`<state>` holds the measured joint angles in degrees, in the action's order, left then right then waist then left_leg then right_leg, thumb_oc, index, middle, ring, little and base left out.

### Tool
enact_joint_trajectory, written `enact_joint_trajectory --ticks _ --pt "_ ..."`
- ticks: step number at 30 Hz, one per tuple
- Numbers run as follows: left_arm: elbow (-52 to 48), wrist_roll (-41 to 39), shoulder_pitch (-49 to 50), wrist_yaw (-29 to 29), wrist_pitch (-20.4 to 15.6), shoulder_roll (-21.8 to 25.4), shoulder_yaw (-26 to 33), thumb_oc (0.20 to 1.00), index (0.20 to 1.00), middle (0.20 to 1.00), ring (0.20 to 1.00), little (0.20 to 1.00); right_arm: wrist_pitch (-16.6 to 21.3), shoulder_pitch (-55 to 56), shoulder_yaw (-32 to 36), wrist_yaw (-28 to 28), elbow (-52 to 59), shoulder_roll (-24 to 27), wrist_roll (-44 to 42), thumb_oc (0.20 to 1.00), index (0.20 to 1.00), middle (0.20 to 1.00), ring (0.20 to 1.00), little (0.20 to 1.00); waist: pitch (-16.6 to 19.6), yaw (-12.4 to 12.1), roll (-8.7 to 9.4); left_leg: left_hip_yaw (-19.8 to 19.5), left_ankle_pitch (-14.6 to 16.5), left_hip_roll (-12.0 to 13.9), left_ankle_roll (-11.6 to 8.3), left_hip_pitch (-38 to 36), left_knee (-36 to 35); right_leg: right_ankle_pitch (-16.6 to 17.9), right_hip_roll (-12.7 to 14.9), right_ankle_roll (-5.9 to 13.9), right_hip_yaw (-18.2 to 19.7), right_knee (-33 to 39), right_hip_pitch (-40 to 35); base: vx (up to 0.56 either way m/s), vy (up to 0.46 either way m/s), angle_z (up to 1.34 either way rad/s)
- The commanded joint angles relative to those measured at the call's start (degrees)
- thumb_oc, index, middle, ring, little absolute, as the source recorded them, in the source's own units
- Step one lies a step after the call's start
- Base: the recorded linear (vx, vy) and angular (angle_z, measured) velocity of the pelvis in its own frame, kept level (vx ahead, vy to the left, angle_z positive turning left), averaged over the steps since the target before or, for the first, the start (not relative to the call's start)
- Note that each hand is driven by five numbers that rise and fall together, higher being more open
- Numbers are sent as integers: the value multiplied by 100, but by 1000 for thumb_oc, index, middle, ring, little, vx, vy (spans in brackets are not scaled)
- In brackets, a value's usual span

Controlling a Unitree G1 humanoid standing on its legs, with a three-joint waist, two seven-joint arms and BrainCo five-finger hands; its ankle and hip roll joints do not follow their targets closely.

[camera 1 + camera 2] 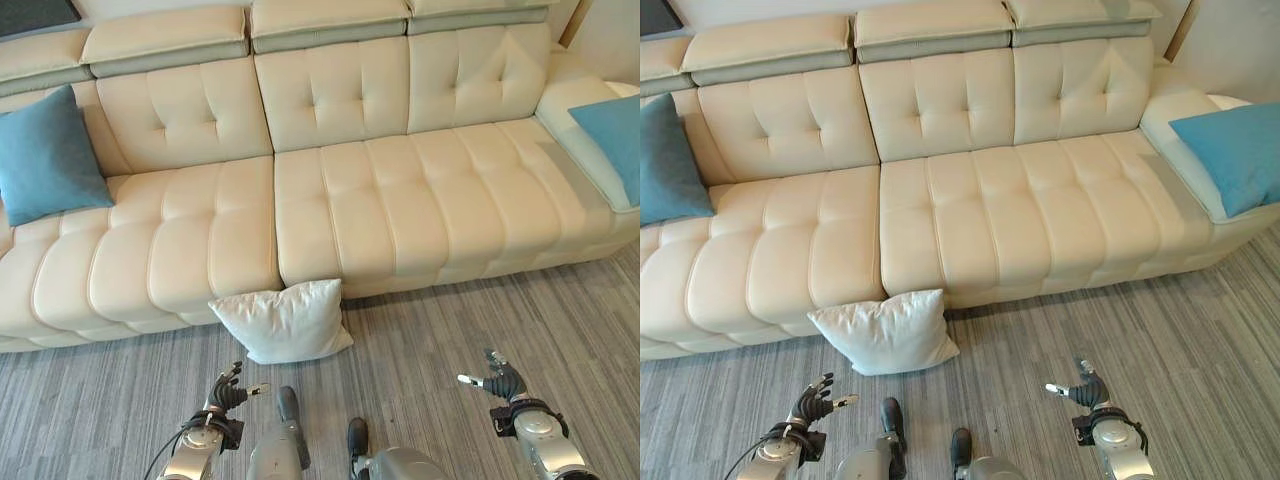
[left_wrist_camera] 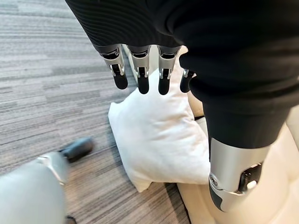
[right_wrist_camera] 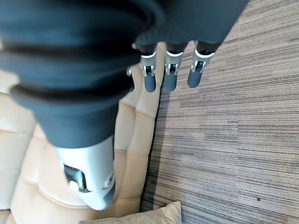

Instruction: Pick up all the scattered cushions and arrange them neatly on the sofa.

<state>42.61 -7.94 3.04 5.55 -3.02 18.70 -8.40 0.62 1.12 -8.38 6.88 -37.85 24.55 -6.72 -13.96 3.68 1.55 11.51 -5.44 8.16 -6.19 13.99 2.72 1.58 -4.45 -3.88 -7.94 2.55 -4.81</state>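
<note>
No readable text, label, number or sign anywhere: none on the cream sofa point(image 1: 330, 200), none on the white cushion point(image 1: 285, 320) or the blue cushions point(image 1: 45, 155), none on the grey striped floor point(image 1: 450, 330).

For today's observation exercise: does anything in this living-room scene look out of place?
Yes. A white cushion lies on the grey floor, leaning against the sofa front, while two blue cushions rest at the sofa's ends. Both hands hang open, holding nothing.
</note>
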Motion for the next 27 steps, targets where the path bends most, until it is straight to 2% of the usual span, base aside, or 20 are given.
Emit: enact_joint_trajectory --ticks 1,3,4,7,8,10,11,12,13,15,16,17,18,19,20,21,22,27 --pt "-90 -65 91 47 -66 156 176 1000 1000 1000 1000 1000 44 151 268 60 187 273 82 1000 1000 1000 1000 1000 -14 -55 -69 134 -167 225 -3 -232 314 -1005 806 770 189 -862 93 289 157 -29" --pt "-77 -49 104 46 -62 168 177 1000 1000 1000 1000 1000 43 195 295 59 181 254 80 1000 1000 1000 1000 1000 16 -38 -66 148 -149 254 -7 -216 408 -1020 811 754 218 -892 93 206 159 -19" --pt "-69 -48 97 19 -66 224 188 1000 1000 1000 1000 1000 48 318 373 49 193 196 36 1000 1000 1000 1000 1000 53 13 -30 127 -36 296 -14 -245 592 -1076 915 775 293 -970 36 340 314 -7" --pt "-59 -21 39 12 -81 259 112 1000 1000 1000 1000 1000 55 381 419 20 225 160 39 1000 1000 1000 1000 1000 129 29 -41 2 169 173 68 -266 658 -1135 1089 872 287 -1057 -29 217 264 11" --pt "-40 58 -44 11 -64 306 61 1000 1000 1000 1000 1000 41 349 450 13 175 105 35 1000 1000 1000 1000 1000 168 61 -4 36 413 -17 199 -321 712 -992 1291 966 349 -1290 52 278 446 31" --pt "-74 88 -122 20 -48 364 34 1000 1000 1000 1000 1000 10 258 396 6 148 39 86 1000 1000 1000 1000 1000 163 85 16 61 602 -239 370 -443 678 -612 1472 1036 449 -1772 363 155 330 19" --pt "-73 88 -124 20 -48 364 35 1000 1000 1000 1000 1000 10 256 396 6 148 39 86 1000 1000 1000 1000 1000 177 79 9 65 589 -232 370 -428 667 -597 1464 1034 454 -1763 383 62 209 0" --pt "-117 83 -156 46 -47 413 61 1000 1000 1000 1000 1000 10 171 344 10 167 4 111 1000 1000 1000 1000 1000 137 85 15 119 657 -299 457 -499 634 -414 1522 1044 496 -2060 591 50 289 5" --pt "-144 38 -198 109 -62 514 133 1000 1000 1000 1000 1000 48 -2 169 25 206 -80 127 1000 1000 1000 1000 1000 25 30 19 282 763 -348 540 -660 535 -245 1660 1056 308 -2490 968 52 290 5" --pt "-139 10 -205 123 -64 523 146 1000 1000 1000 1000 1000 50 -81 83 19 203 -105 141 1000 1000 1000 1000 1000 22 8 25 286 866 -389 525 -760 496 -339 1682 1067 197 -2523 1044 113 202 -17" --pt "-54 -6 -259 162 -74 548 198 1000 1000 1000 1000 1000 71 -196 -31 1 254 -89 167 1000 1000 1000 1000 1000 -42 32 4 277 772 -459 561 -893 292 -439 1394 997 135 -2419 1362 159 171 -32" --pt "-25 -15 -286 177 -96 564 220 1000 1000 1000 1000 1000 86 -248 -63 7 298 -58 164 1000 1000 1000 1000 1000 -85 40 9 237 783 -523 559 -949 255 -503 1285 1005 102 -2197 1421 152 117 -18" --pt "-23 -21 -324 199 -106 586 232 1000 1000 1000 1000 1000 100 -294 -84 31 353 -32 157 1000 1000 1000 1000 1000 -111 29 21 193 893 -575 530 -1005 243 -589 1294 1058 61 -1984 1444 61 18 12" --pt "-23 -22 -334 201 -107 587 237 1000 1000 1000 1000 1000 99 -305 -83 33 356 -33 156 1000 1000 1000 1000 1000 -127 33 16 229 807 -554 557 -952 251 -487 1280 1014 19 -1928 1464 83 -31 30" --pt "-38 -20 -373 242 -127 637 261 1000 1000 1000 1000 1000 128 -369 -106 67 476 29 158 1000 1000 1000 1000 1000 -194 11 57 183 894 -642 548 -936 321 -446 1345 1016 -142 -1382 1467 11 -40 35" --pt "-39 -21 -371 242 -126 636 259 1000 1000 1000 1000 1000 128 -366 -105 67 478 30 158 1000 1000 1000 1000 1000 -212 23 52 168 910 -637 546 -951 335 -451 1342 1016 -160 -1369 1431 96 -36 30" --pt "-82 31 -350 283 -135 671 320 1000 1000 1000 1000 1000 146 -377 -78 87 572 112 172 1000 1000 1000 1000 1000 -265 13 69 72 976 -727 573 -865 458 -462 1188 1039 184 -1467 1538 33 -5 22" --pt "-7 -88 -525 338 -224 713 313 1000 1000 1000 1000 1000 194 -707 -204 244 535 244 203 1000 1000 1000 1000 1000 -436 -82 85 -14 1119 -708 571 -350 996 -474 1192 923 101 -1643 1815 -45 -79 43"
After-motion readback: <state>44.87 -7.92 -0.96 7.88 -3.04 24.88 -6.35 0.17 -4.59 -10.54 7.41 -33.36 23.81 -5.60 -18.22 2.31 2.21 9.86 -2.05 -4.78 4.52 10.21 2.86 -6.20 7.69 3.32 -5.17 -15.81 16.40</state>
